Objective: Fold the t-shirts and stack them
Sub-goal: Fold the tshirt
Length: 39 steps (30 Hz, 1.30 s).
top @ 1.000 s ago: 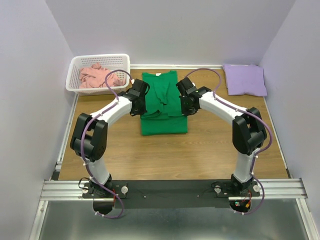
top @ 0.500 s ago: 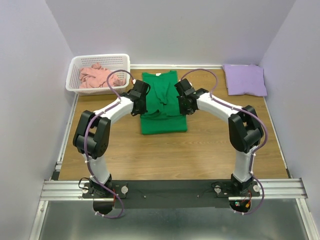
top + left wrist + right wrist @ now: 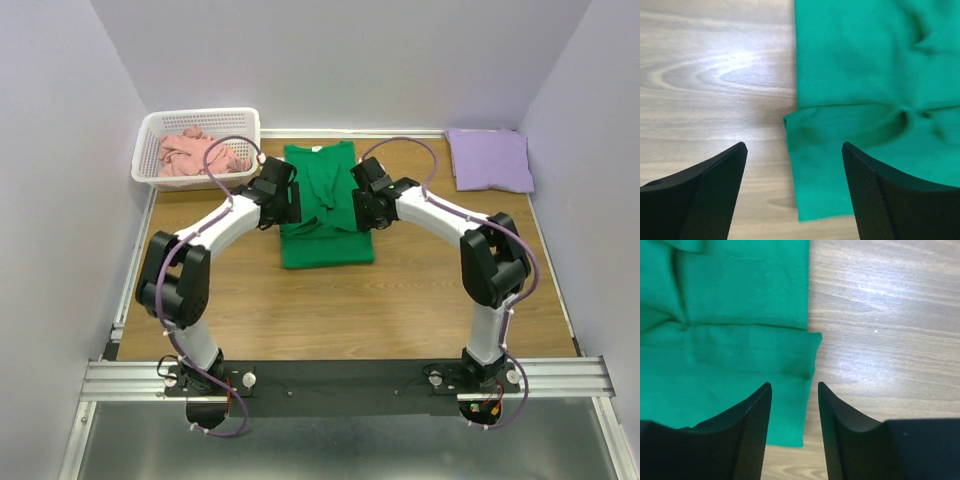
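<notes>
The green t-shirt point(image 3: 325, 210) lies partly folded in the middle of the table, its sleeves turned inward. My left gripper point(image 3: 292, 207) hovers over the shirt's left edge point(image 3: 795, 150), jaws open wide and empty. My right gripper point(image 3: 360, 212) hovers over the shirt's right edge point(image 3: 807, 370), jaws parted with nothing between them. The lavender t-shirt point(image 3: 489, 159) lies folded at the back right. The pink t-shirt point(image 3: 192, 152) is crumpled in the basket.
A white lattice basket point(image 3: 152, 130) stands at the back left corner. Bare wood table point(image 3: 330, 310) stretches in front of the green shirt. Purple cables loop over both arms.
Both grippers have let go of the green shirt's folded sides and opened, the left one wide. The arms shifted only slightly.
</notes>
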{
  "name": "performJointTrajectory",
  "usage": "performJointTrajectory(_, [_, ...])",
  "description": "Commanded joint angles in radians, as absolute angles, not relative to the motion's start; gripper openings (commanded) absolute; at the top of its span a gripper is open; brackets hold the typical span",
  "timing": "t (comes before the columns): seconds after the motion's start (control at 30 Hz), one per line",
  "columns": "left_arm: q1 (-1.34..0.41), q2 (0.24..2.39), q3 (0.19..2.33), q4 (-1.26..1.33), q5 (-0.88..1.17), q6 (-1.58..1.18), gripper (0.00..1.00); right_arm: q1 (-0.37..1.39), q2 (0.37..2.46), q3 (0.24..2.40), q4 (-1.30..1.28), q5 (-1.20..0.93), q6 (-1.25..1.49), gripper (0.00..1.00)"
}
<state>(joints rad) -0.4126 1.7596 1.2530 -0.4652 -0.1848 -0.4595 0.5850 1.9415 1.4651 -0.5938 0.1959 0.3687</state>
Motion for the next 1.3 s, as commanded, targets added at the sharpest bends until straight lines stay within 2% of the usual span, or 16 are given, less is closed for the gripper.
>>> performJointTrajectory(0.0, [-0.426, 1.577, 1.235, -0.485, -0.196, -0.541, 0.86, 0.61, 1.852, 1.462, -0.571, 0.169, 0.4, 0.51])
performJointTrajectory(0.1, [-0.465, 1.499, 1.184, -0.485, -0.187, -0.606, 0.83, 0.64, 1.848, 1.453, -0.555, 0.124, 0.423, 0.5])
performJointTrajectory(0.17, [-0.517, 1.474, 1.137, -0.469, -0.175, -0.64, 0.63, 0.652, 1.855, 1.441, -0.523, 0.065, 0.445, 0.46])
performJointTrajectory(0.2, [-0.535, 1.47, 1.117, -0.456, -0.172, -0.65, 0.63, 0.652, 1.859, 1.436, -0.512, 0.043, 0.452, 0.43])
performJointTrajectory(0.23, [-0.551, 1.468, 1.095, -0.436, -0.169, -0.66, 0.48, 0.652, 1.862, 1.43, -0.482, 0.005, 0.46, 0.41])
performJointTrajectory(0.33, [-0.592, 1.5, 1.022, -0.365, -0.147, -0.689, 0.33, 0.652, 1.888, 1.408, -0.424, -0.046, 0.483, 0.33])
performJointTrajectory(0.4, [-0.604, 1.552, 1.0, -0.341, -0.135, -0.704, 0.26, 0.653, 1.916, 1.398, -0.387, -0.075, 0.5, 0.28])
performJointTrajectory(0.5, [-0.621, 1.615, 0.986, -0.313, -0.138, -0.712, 0.23, 0.652, 1.953, 1.387, -0.35, -0.118, 0.515, 0.24])
performJointTrajectory(0.77, [-0.652, 1.704, 0.939, -0.284, -0.112, -0.721, 0.21, 0.652, 2.028, 1.397, -0.313, -0.138, 0.517, 0.21])
performJointTrajectory(1.07, [-0.658, 1.701, 0.865, -0.291, -0.11, -0.726, 0.17, 0.609, 2.115, 1.492, -0.314, 0.041, 0.519, 0.19])
performJointTrajectory(1.27, [-0.666, 1.683, 0.833, -0.288, -0.104, -0.723, 0.17, 0.554, 2.198, 1.669, -0.314, 0.13, 0.482, 0.2])
